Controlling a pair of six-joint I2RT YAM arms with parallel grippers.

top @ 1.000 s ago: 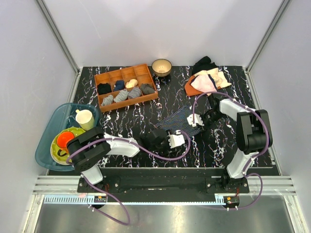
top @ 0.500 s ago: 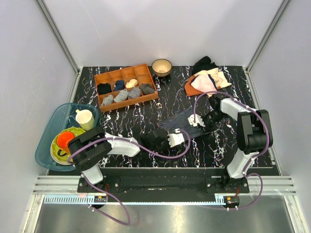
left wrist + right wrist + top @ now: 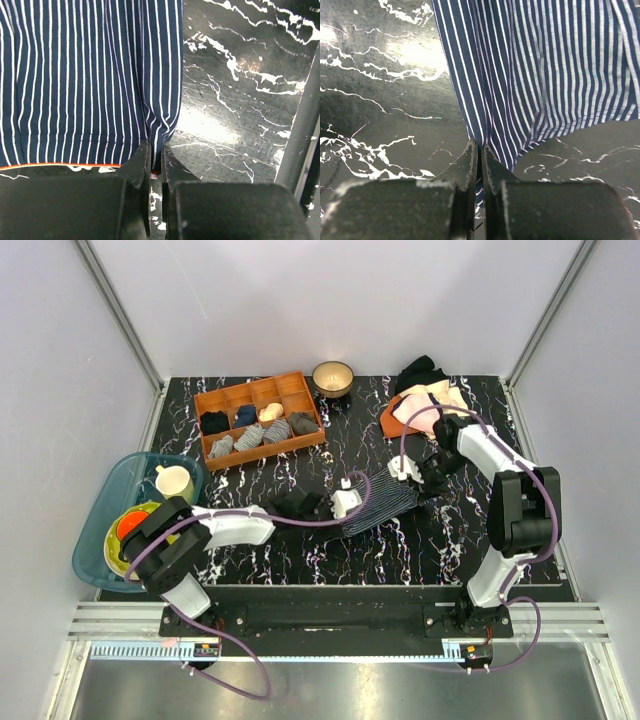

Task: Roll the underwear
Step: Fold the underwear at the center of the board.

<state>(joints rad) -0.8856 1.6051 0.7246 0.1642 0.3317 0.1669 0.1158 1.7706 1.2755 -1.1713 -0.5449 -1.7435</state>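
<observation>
The dark navy-blue pinstriped soft-cloth underwear [image 3: 385, 502] sits right of centre on the black white-veined marble tabletop [image 3: 440, 550], drawn between the two arms. The left claw [image 3: 360, 503] is pressed together on a fold at one corner of the cloth. In the left wrist view its fingers [image 3: 142, 165] pinch the stripes just beside the thin reddish-pink edge [image 3: 60, 164]. The right claw [image 3: 413, 480] is likewise closed on the opposite corner, with the fabric tapering into its tips in the right wrist view [image 3: 479, 150]. Whether the cloth is clear of the tabletop cannot be told. A heap of pink and cream garments [image 3: 425, 405] lies behind the right arm.
</observation>
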